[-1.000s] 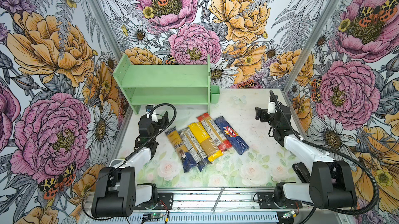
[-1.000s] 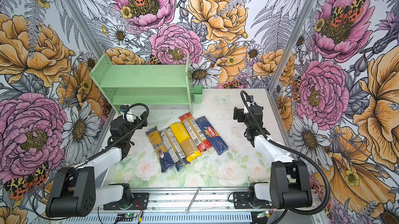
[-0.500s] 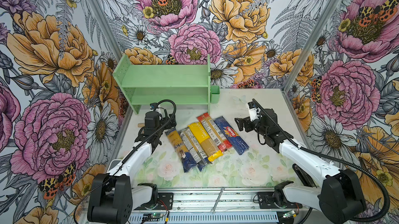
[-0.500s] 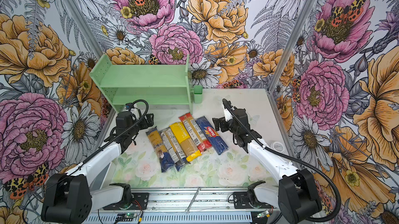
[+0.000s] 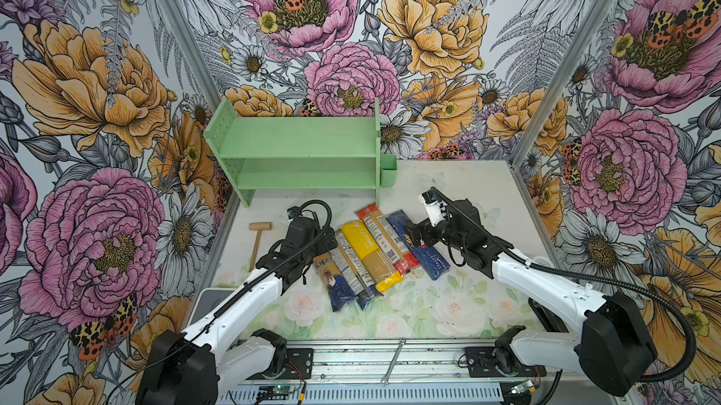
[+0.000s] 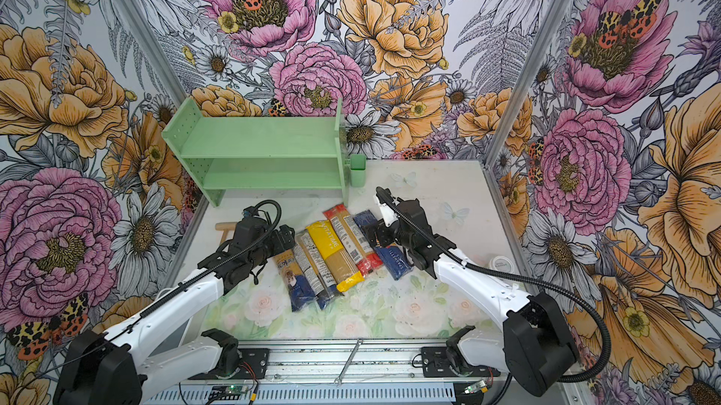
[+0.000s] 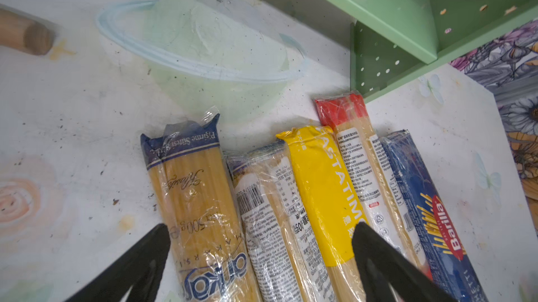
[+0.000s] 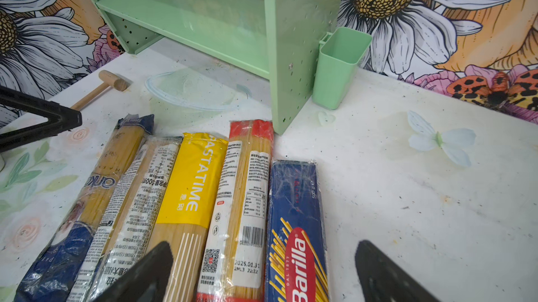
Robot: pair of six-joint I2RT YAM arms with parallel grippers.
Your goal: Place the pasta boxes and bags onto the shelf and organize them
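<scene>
This is a staged robot-lab booth, not a home. Wall panels (image 5: 351,32) papered with oversized flowers box in a small desk (image 5: 468,188) printed with pale roses. Bare aluminium posts (image 5: 562,71) frame the corners. The left arm (image 5: 242,301) and right arm (image 5: 546,282) are bolted to a slotted metal rail (image 5: 390,360) beside a bare circuit board (image 5: 279,388).

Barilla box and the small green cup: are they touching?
Apart. The right wrist view shows bare table between the Barilla box and the green cup.

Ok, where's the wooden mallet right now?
In a top view the wooden mallet lies on the left side, just in front of the left end of the shelf.
</scene>
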